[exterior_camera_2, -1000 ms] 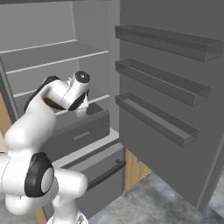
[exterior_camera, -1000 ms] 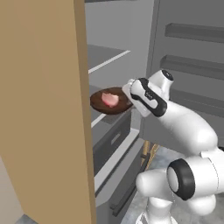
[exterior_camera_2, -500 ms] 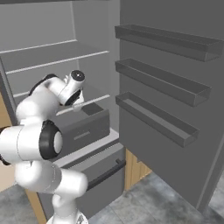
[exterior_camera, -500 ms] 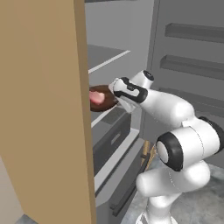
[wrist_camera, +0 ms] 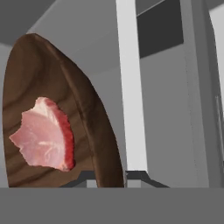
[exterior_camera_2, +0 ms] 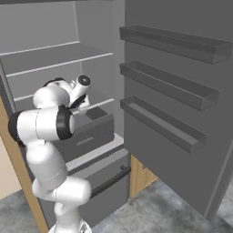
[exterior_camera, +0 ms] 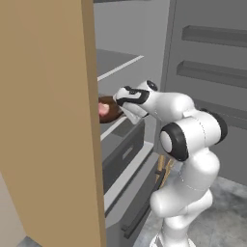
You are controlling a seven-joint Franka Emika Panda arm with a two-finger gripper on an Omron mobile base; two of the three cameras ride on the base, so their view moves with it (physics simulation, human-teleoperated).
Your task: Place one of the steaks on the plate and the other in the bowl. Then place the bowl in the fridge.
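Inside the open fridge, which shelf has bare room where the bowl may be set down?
The upper shelf between fridge walls lies bare. The shelf above the drawer has bare room too. Crowded: where the end effector grips the bowl holding the steak.

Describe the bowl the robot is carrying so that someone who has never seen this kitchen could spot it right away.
Find the tall grey fridge standing open, clad in tan wood panels. The white arm reaches in just above the grey drawers, and its gripper is shut on the rim of the bowl. It is the one round, dark brown wooden thing among grey shelves, with a pale pink steak lying in it.
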